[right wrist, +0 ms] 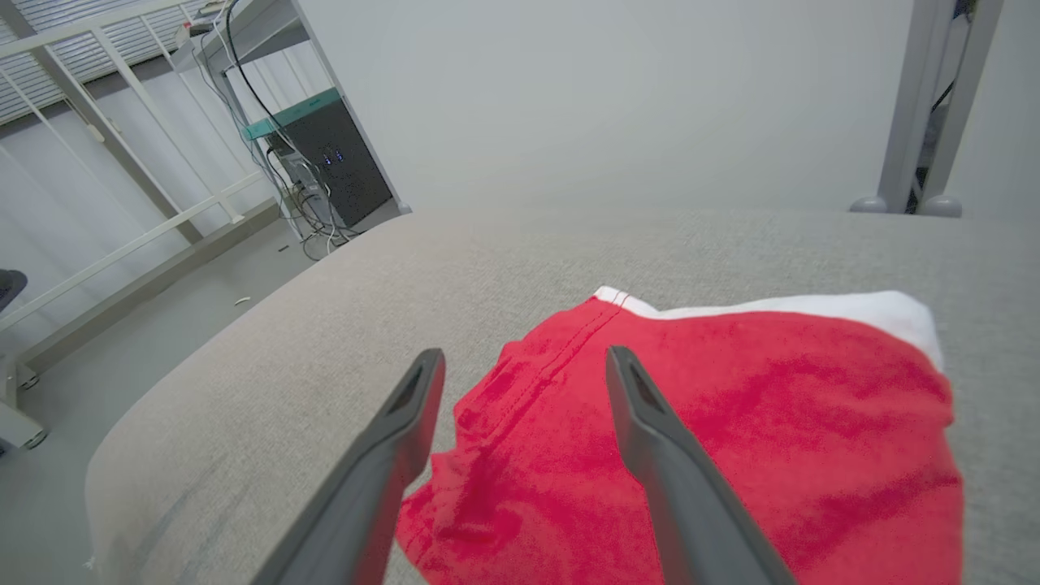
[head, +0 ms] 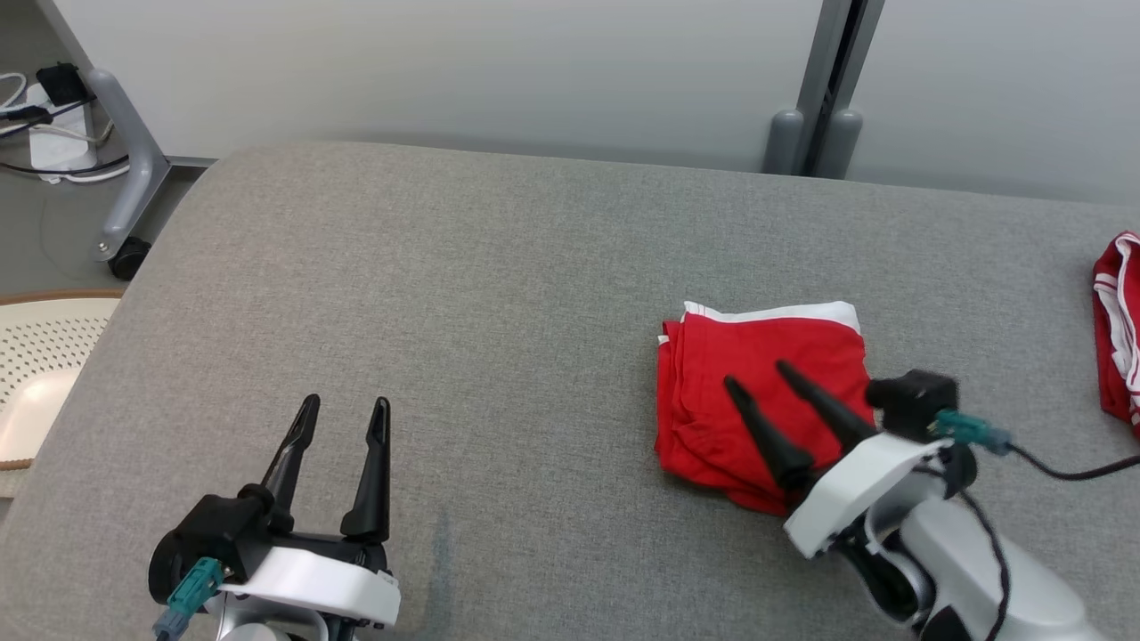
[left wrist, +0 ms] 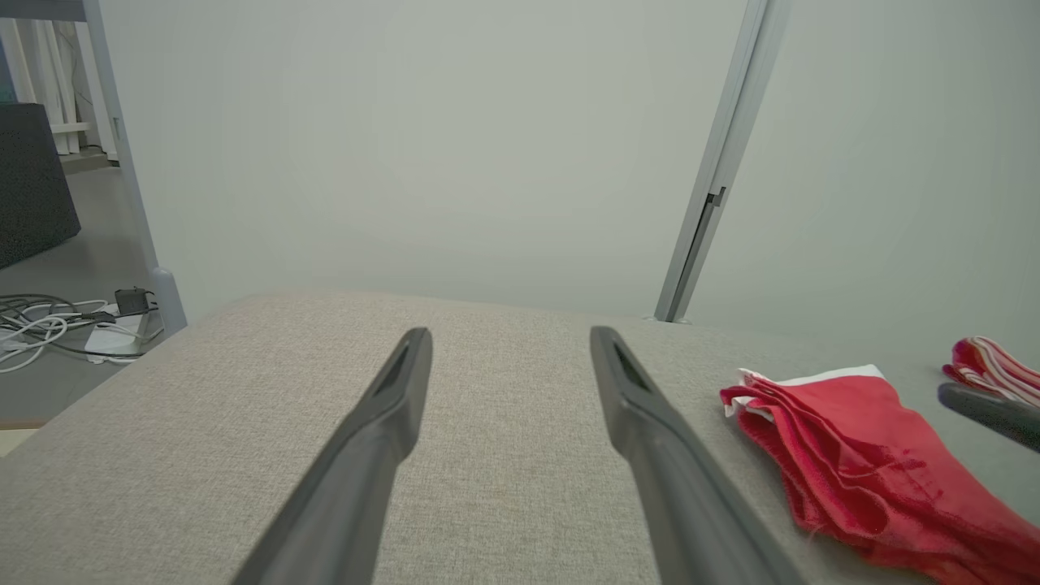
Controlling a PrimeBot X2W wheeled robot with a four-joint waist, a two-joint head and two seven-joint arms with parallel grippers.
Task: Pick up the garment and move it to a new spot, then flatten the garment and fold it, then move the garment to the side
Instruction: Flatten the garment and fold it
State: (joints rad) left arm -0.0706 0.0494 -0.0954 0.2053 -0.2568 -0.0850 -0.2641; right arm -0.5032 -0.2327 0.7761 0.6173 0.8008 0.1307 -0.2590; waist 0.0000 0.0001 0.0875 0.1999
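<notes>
Right of centre in the head view, flat on the grey padded surface (head: 499, 294): folded red garment (head: 712, 427), nearly square, no clear long axis, white band along its upper edge, stacked fold edges facing left. Over its lower right part: right gripper (head: 756, 372), fingers apart, pointing up-left, clasping nothing. Lower left: left gripper (head: 346, 402), fingers apart, empty. At the right edge: second red garment (head: 1118, 329).

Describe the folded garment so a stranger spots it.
Start at the grey padded table. Right of its middle, at the tips of the right gripper, lies the folded red garment. Unlike the bunched red cloth at the right edge, it is a flat stack edged white.
</notes>
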